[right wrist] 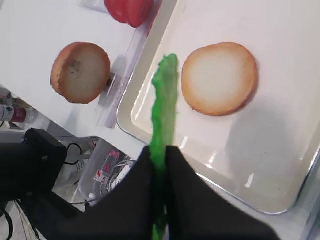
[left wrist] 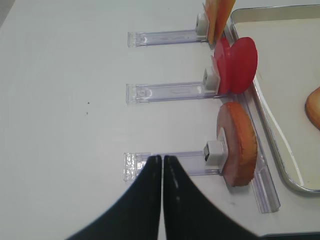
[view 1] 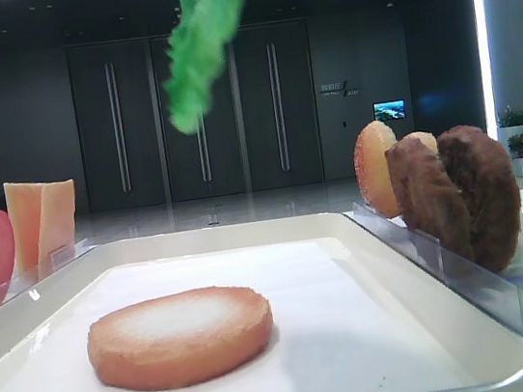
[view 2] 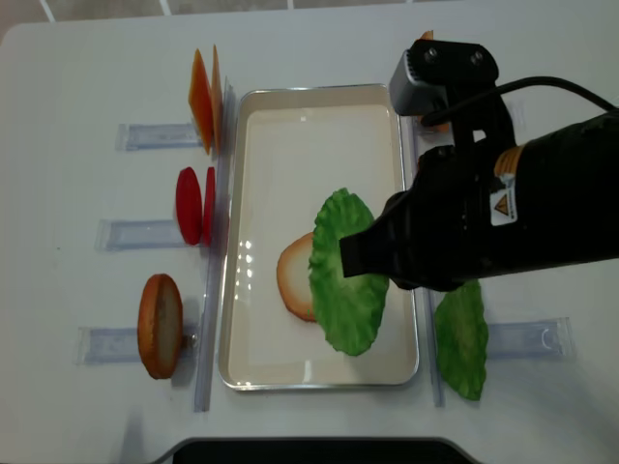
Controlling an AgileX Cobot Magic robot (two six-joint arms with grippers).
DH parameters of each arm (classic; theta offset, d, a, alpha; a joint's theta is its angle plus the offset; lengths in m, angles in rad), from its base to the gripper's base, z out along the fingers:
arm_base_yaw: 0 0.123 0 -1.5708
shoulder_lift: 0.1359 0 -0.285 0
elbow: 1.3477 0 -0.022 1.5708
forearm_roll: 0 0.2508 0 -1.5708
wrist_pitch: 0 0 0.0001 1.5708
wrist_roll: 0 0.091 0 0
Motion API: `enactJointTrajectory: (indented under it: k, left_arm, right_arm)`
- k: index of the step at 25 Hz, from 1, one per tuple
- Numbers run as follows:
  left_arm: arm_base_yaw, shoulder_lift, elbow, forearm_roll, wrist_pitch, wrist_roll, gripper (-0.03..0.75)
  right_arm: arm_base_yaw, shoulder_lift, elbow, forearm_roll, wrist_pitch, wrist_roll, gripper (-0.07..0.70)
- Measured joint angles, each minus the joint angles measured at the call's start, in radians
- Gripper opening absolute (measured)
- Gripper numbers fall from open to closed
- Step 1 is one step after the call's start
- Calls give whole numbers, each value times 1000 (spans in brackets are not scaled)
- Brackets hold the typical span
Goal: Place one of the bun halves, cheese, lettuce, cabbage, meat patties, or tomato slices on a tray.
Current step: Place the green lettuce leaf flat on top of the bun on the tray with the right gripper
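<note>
One lettuce leaf (view 2: 348,275) hangs above the tray (view 2: 319,101), pinched in the right hand (right wrist: 159,165), not yet laid down. One bun half (right wrist: 220,77) already lies on the liner. Left hand (left wrist: 162,165) is clenched, empty, over the white table (left wrist: 65,75). Beyond, dark doors (view 1: 116,129) line a dim hall.

Shallow cream-white rectangular tray (view 2: 319,106), rounded corners, white liner. One round golden-brown bun half (right wrist: 220,78) lies flat on it, pale toasted face up. Ruffled bright-green lettuce leaf (view 2: 348,271) hangs in the air above the tray, partly over the bun. Second bun half (view 2: 161,325) stands on edge left of the tray. Pinkish-red tomato slices (view 2: 194,205) and pale-orange cheese squares (view 2: 203,101) upright further along that side. Rough dark-brown meat patties (view 1: 461,192) upright on the right. Another green leaf (view 2: 460,338) right of the tray.
</note>
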Motion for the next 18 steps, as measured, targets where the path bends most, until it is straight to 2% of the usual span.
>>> enactJointTrajectory:
  k: [4, 8, 15, 18]
  left_arm:
    - [0, 0, 0, 0, 0, 0, -7]
    - [0, 0, 0, 0, 0, 0, -7]
    - [0, 0, 0, 0, 0, 0, -7]
    - [0, 0, 0, 0, 0, 0, -7]
  right_arm:
    - [0, 63, 4, 73, -46, -84, 17]
    - [-1, 113, 4, 238, -101, -248, 17]
    - [-44, 210, 10, 587, -117, -610, 17]
    - [-102, 227, 31, 800, -92, -833, 17]
